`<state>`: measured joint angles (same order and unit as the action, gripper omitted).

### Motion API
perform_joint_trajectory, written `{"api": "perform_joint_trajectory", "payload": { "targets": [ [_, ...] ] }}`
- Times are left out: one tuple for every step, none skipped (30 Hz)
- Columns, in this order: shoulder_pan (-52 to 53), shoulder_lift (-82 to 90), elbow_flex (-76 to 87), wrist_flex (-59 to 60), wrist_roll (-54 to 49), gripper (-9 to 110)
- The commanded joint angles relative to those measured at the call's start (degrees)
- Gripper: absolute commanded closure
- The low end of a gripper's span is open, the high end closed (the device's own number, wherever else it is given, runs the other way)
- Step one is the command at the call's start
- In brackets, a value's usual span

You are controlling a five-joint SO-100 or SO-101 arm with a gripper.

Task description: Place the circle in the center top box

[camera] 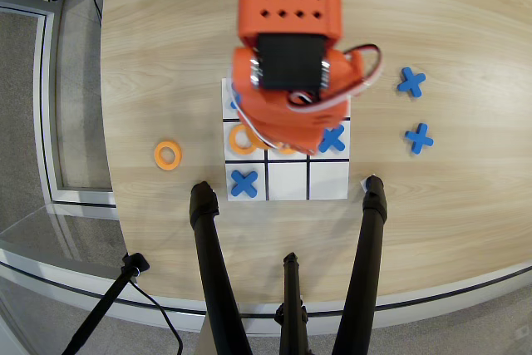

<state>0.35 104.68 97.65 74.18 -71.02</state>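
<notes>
Orange arm (287, 56) over the grid sheet (328, 182) — tool hidden, grip unclear, loose circle (167, 155) on wood left of sheet

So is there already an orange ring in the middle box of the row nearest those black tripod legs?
No, that box is bare white in the overhead view, with only a blue X in the box to its left.
</notes>
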Motion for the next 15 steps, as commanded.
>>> {"api": "perform_joint_trajectory", "payload": {
  "targets": [
    [-3.3,-4.7,-8.4,-0.5,3.9,102],
    [-3.9,-6.9,-10.7,-0.5,4.6,102],
    [-4.3,-9.1,-12.7,-0.7,4.9,102],
    [-4.6,-11.3,-14.3,-1.2,5.4,102],
    [-4.7,-13.5,-16.0,-1.9,5.8,102],
    [-4.7,-15.9,-17.7,-2.7,6.1,102],
    [-4.6,-18.2,-19.1,-3.7,6.2,102],
    [-4.4,-20.4,-20.5,-4.7,6.4,102],
    [-4.3,-22.4,-21.6,-5.9,6.5,102],
    [-4.0,-24.4,-22.8,-6.9,6.5,102],
    [-3.9,-26.4,-23.9,-7.8,6.5,102],
    [-3.7,-28.1,-24.9,-8.5,6.5,102],
    [-3.6,-29.8,-25.8,-9.1,6.5,102],
    [-3.5,-31.5,-26.7,-9.3,6.5,102],
    [-3.5,-33.0,-27.5,-9.5,6.6,102]
  ]
}}
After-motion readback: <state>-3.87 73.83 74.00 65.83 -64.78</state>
